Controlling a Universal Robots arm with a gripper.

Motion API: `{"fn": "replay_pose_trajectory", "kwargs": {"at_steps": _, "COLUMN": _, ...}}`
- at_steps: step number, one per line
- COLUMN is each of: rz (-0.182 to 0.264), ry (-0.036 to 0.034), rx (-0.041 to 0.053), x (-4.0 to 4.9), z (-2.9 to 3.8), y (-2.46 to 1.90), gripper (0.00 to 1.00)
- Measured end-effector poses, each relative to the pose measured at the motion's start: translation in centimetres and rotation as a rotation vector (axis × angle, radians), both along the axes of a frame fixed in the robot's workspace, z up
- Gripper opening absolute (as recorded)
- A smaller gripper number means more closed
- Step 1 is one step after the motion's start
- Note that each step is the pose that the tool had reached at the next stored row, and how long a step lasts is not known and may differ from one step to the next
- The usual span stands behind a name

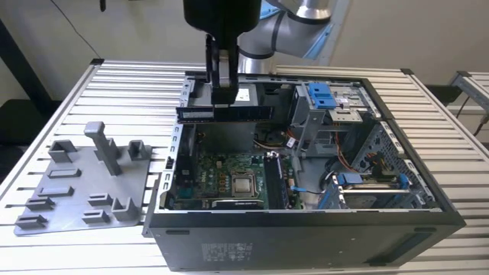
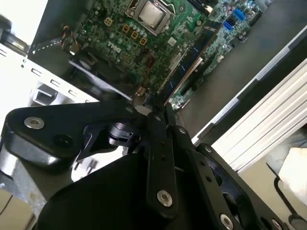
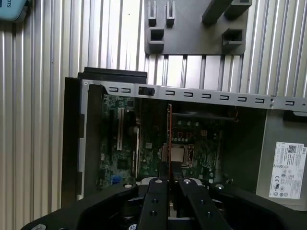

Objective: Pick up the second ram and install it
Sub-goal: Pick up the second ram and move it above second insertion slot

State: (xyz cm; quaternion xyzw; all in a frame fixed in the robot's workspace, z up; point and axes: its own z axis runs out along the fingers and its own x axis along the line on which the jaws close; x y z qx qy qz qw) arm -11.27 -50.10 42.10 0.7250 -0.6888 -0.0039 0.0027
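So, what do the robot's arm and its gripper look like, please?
The arm is made of silver-grey metal tube sections, with a light blue cap at one joint. The gripper has a glossy black body. In the second wrist view, its flat black linkage bars are pinned with round silver screws.

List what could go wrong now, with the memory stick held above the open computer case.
1. The hand pinches the second ram at one narrow spot on its upper edge, so it may tilt or slip.
2. The stick lies crosswise to the memory slots; if it goes in misaligned, it could jam.
3. Loose cables and the metal drive cage crowd the slots and might snag the hand.
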Motion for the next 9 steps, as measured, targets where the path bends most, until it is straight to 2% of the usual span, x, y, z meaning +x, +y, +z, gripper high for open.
{"fn": "replay_pose_trajectory", "kwargs": {"at_steps": 4, "rz": 0.0, "ry": 0.0001, "rx": -0.0001, "x": 1.42, "z": 0.0, "y": 0.0, "gripper": 0.14}}
{"fn": "replay_pose_trajectory", "kwargs": {"at_steps": 9, "rz": 0.0, "ry": 0.0006, "rx": 0.0, "x": 3.65, "z": 0.0, "y": 0.0, "gripper": 0.14}}
